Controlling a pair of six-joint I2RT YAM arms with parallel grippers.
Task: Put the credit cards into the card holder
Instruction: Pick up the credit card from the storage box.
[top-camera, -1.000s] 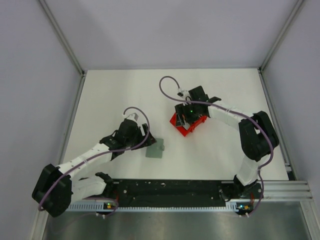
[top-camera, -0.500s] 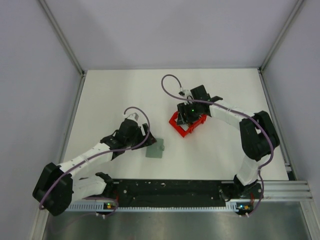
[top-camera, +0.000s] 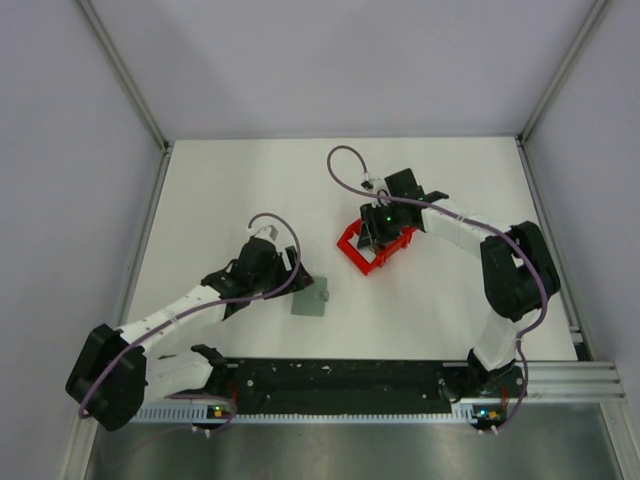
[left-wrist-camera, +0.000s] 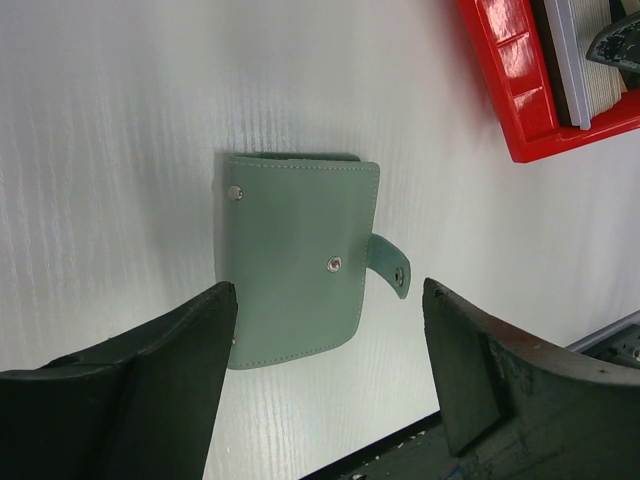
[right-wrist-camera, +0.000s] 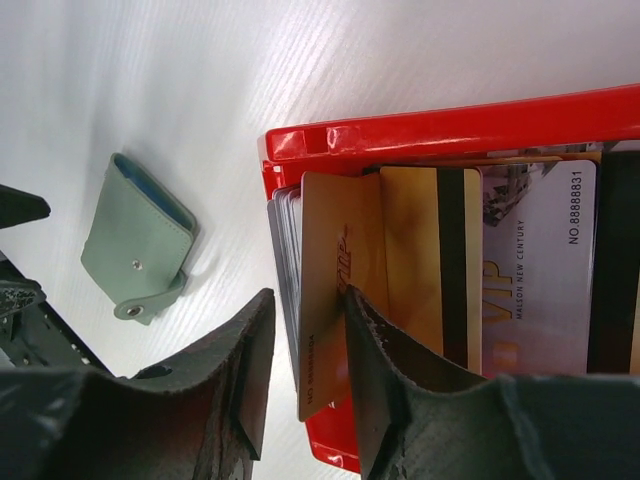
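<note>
Right wrist view: the credit cards (right-wrist-camera: 430, 250) stand packed on edge in a red bin (right-wrist-camera: 450, 120) of glossy moulded plastic. They are thin stiff rectangles, one gold with a black stripe, one whitish and printed VIP, and a tan card (right-wrist-camera: 325, 250) at the near end of the row beside thinner pale ones. The right gripper (right-wrist-camera: 307, 310) reaches into that end of the bin with its dark jaws drawn narrow, the tan card's edge between them (whether it is actually pinched I cannot tell). The card holder (left-wrist-camera: 290, 270) lies flat and folded on the white, finely ribbed table (left-wrist-camera: 120, 100), apart from the bin on the left arm's side. It is soft matte grey-green, stitched along rounded edges, with two small metal snaps (left-wrist-camera: 334, 264) and a short strap (left-wrist-camera: 390, 265) hanging loose off one side. A sliver of light blue lining (right-wrist-camera: 150, 192) shows at its open edge. The left gripper (left-wrist-camera: 328, 300) hovers over it, jaws spread wide to either side, holding nothing.
</note>
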